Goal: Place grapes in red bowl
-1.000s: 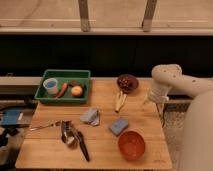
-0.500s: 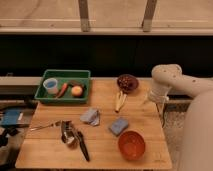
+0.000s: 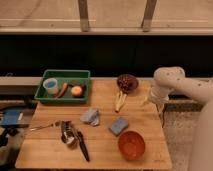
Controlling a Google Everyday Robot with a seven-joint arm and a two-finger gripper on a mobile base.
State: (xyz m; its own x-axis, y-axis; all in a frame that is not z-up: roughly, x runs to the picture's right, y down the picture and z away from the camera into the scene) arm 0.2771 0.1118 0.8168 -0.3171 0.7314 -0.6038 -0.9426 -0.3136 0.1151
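1. Camera view: wooden table point(image 3: 150, 125), with the white robot arm point(image 3: 170, 80) at the far right edge.
2. Gripper point(image 3: 152, 99) hangs pointing down over the table's right far corner, right of the dark purple bowl point(image 3: 119, 86) and apart from it. Cannot tell whether it is released or clenched. Nothing is seen in it.
3. Dark purple bowl sits far centre-right. A lumpy dark red-purple mass fills it, which looks like the grapes point(image 3: 127, 81).
4. Red bowl point(image 3: 131, 145) is at near right, upright. Its inside is plain, with nothing in it. It is well apart from the grapes and the gripper.
5. Green tray point(image 3: 64, 74) at far left holds a pale blue cup point(image 3: 50, 86), a carrot-like orange-red piece point(image 3: 62, 90), an orange round fruit point(image 3: 76, 91), and a dark item behind the fruit that I cannot identify.
6. Pale yellowish object point(image 3: 119, 101) lies just near of the purple bowl.
7. Grey-blue cloth point(image 3: 90, 116) and blue sponge point(image 3: 119, 125) lie mid-table, between the tray and the red bowl.
8. Metal utensils point(image 3: 67, 134) and a black-handled tool point(image 3: 82, 146) lie at near left.
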